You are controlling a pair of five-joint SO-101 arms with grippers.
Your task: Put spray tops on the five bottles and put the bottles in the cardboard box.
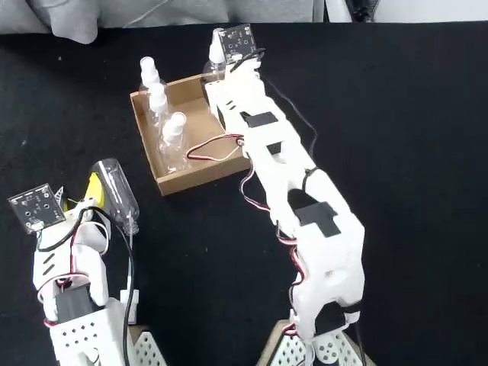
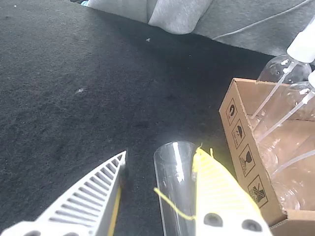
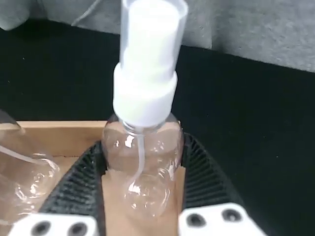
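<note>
Clear capped bottle (image 3: 142, 167) pinched in right end effector (image 3: 143, 150); left end effector (image 2: 161, 155) spread.

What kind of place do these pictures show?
Probably a robot lab workbench: two white arms stand at a table covered with black cloth, working with spray bottles and a cardboard box.
</note>
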